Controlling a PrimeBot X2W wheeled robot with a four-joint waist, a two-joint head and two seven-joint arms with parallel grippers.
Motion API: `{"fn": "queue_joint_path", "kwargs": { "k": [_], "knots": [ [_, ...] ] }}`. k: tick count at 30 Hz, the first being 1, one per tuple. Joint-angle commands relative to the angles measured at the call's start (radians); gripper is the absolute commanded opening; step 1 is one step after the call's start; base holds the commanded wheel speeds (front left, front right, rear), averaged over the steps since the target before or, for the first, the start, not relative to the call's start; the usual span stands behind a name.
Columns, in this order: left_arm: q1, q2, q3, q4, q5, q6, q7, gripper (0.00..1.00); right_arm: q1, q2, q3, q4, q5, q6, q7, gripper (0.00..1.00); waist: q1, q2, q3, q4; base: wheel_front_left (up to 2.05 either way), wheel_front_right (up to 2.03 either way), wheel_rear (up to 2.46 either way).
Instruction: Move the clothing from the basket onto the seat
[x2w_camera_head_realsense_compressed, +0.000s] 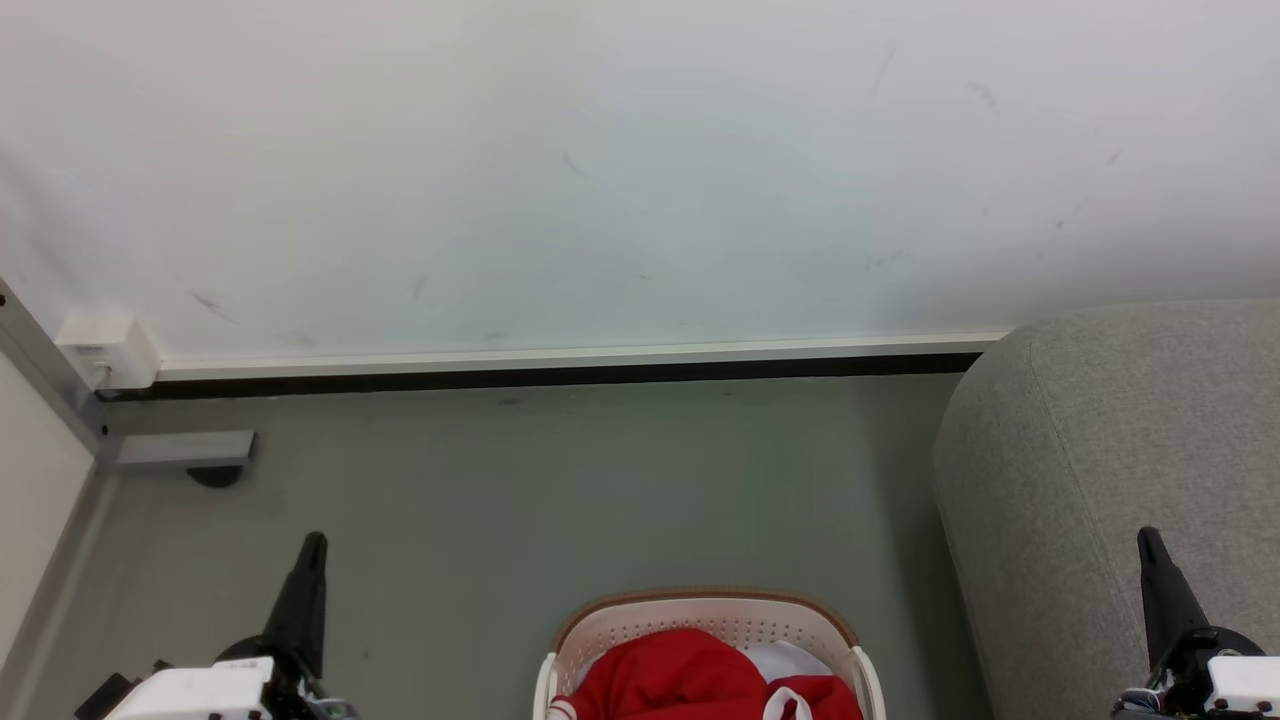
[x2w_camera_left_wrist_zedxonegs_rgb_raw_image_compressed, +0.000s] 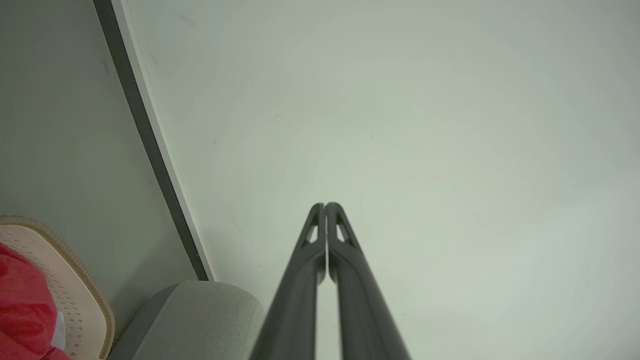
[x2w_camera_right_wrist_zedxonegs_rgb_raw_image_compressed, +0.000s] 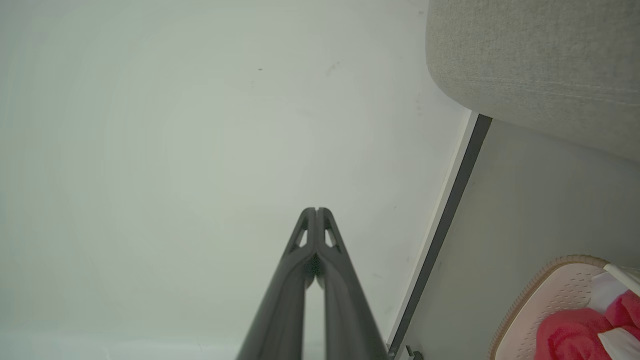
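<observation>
A matte grey-green floor (x2w_camera_head_realsense_compressed: 560, 480) is seen running back to a scuffed white wall (x2w_camera_head_realsense_compressed: 600, 150), the two being parted by a white skirting strip (x2w_camera_head_realsense_compressed: 560, 355) with a dark gap beneath. At the far left a small white plastic box (x2w_camera_head_realsense_compressed: 105, 348) is fixed low on the wall, and just below it a grey metal bracket (x2w_camera_head_realsense_compressed: 185, 448) is set at floor level. The left gripper (x2w_camera_head_realsense_compressed: 313, 542) is held over the floor at the lower left; in its wrist view its two long dark fingers are seen clenched tip to tip, empty. At the bottom middle a small oval white perforated plastic basket (x2w_camera_head_realsense_compressed: 700, 597) with a tan-brown rim is stood on the floor. The bright red soft clothing (x2w_camera_head_realsense_compressed: 680, 675) with white trim is heaped inside it, and a plain white cloth (x2w_camera_head_realsense_compressed: 790, 658) is tucked at the heap's right. A large light grey fabric sofa (x2w_camera_head_realsense_compressed: 1100, 450) with rounded edges is placed against the wall, its rounded side parted from the basket by a strip of floor. The right gripper (x2w_camera_head_realsense_compressed: 1148, 537) is held before the sofa, its fingers likewise clenched on nothing.
</observation>
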Motion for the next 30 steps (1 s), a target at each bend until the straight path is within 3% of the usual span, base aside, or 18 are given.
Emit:
{"fn": "queue_joint_path", "kwargs": {
  "k": [1, 26, 27, 30],
  "knots": [
    [-0.007, 0.008, 0.002, 0.001, -0.013, -0.005, 0.004, 0.0, -0.009, 0.0, -0.004, -0.001, -0.007, -0.002, 0.003, 0.0, -0.0001, -0.0001, 0.0, 0.0, 0.0, 0.0, 0.0],
    [-0.007, 0.008, 0.002, 0.001, -0.013, -0.005, 0.004, 0.0, -0.009, 0.0, -0.004, -0.001, -0.007, -0.002, 0.004, 0.0, -0.0001, -0.0001, 0.0, 0.0, 0.0, 0.0, 0.0],
    [0.0, 0.0, 0.0, 0.0, 0.0, 0.0, 0.0, 1.0, 0.0, 0.0, 0.0, 0.0, 0.0, 0.0, 0.0, 1.0, 0.0, -0.0001, 0.0, 0.0, 0.0, 0.0, 0.0],
    [0.018, -0.006, -0.002, 0.02, 0.001, 0.003, -0.002, 1.0, 0.017, 0.005, 0.003, 0.02, 0.0, 0.0, -0.001, 1.0, 0.0, -0.0001, 0.0, 0.0, 0.0, 0.0, 0.0]
  ]
}}
